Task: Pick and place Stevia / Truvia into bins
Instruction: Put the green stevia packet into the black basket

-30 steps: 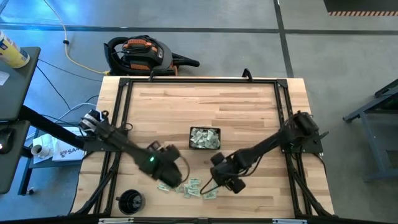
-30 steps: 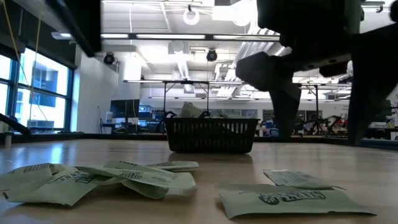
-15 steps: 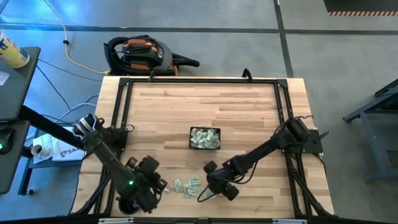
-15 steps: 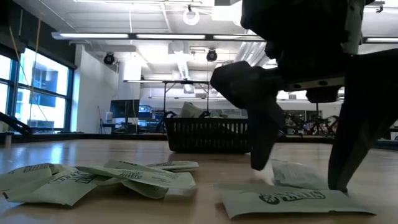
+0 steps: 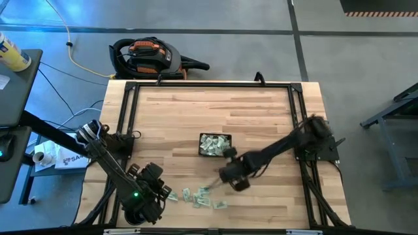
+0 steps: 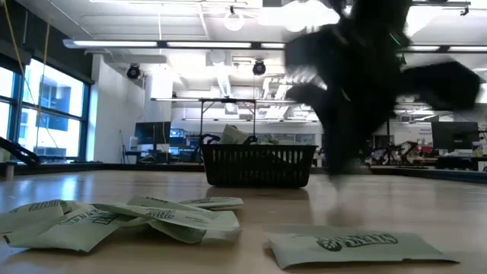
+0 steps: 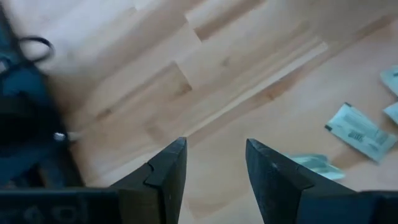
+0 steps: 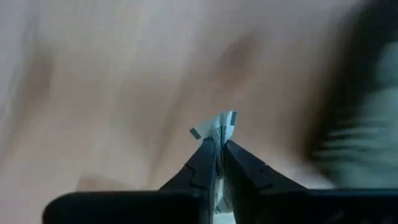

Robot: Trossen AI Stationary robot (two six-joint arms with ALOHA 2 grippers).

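**Observer:** What have your jaws got?

**Me:** My right gripper (image 8: 219,149) is clenched on one Stevia sachet (image 8: 222,123). I have it by one end, so the rest of the paper pokes out past my fingertips (image 8: 205,158), a bit crumpled. Thin packets lie flat on the wood, so an edge pinch looks like the only way to lift one.

**Observer:** And the other jaws?

**Me:** My left gripper (image 7: 214,165) stands parted with nothing between the fingers, well above bare table (image 5: 170,111) near the front left corner. It sits beside the loose pile (image 5: 199,196), I think to keep clear of my right arm's path.

**Observer:** Where is the sachet headed?

**Me:** To the black mesh tray (image 5: 215,145), mid-table, which already holds a heap of packets. My right gripper hangs between the pile and that tray, just off its near right corner. The tray walls are low, so I judge I should open directly above it.
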